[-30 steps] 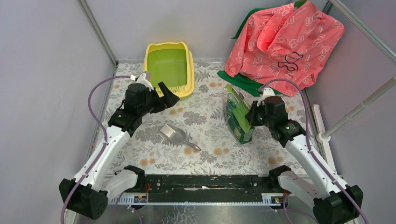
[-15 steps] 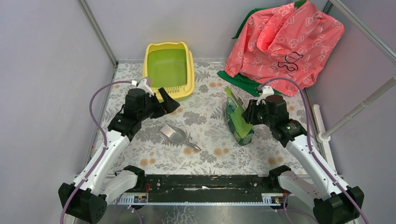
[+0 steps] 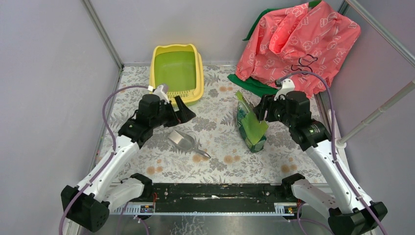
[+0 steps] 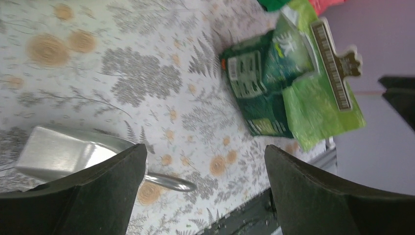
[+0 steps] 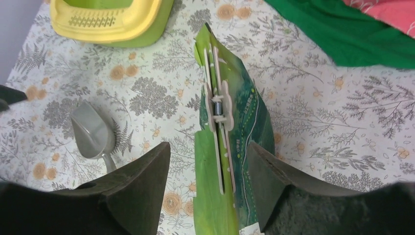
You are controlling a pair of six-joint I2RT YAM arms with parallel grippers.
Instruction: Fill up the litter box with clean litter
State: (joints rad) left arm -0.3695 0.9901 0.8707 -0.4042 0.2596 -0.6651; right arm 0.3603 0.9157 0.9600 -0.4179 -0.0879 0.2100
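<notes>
The yellow litter box (image 3: 177, 72) stands at the back left, green inside, its slotted lip (image 5: 98, 20) facing the arms. The clean litter is hidden. A glossy green bag (image 3: 249, 125) stands right of centre, its folded top pinched by a beige clip (image 5: 219, 112). My right gripper (image 5: 208, 145) hangs open just above it, one finger on either side of the clipped top and holding nothing. My left gripper (image 3: 182, 111) is wide open and hovers over a metal scoop (image 3: 183, 141) that lies on the floral mat. In the left wrist view the scoop (image 4: 63, 154) lies by the left finger.
A pink printed bag (image 3: 298, 39) lies slumped on a green cloth (image 3: 252, 85) at the back right. Grey walls close in the left, back and right sides. A white pole (image 3: 377, 115) leans along the right edge.
My right gripper has opened, let go of the bag's top and risen. The bag's flap has sprung up. My left arm has shifted towards the front edge, over the scoop.
</notes>
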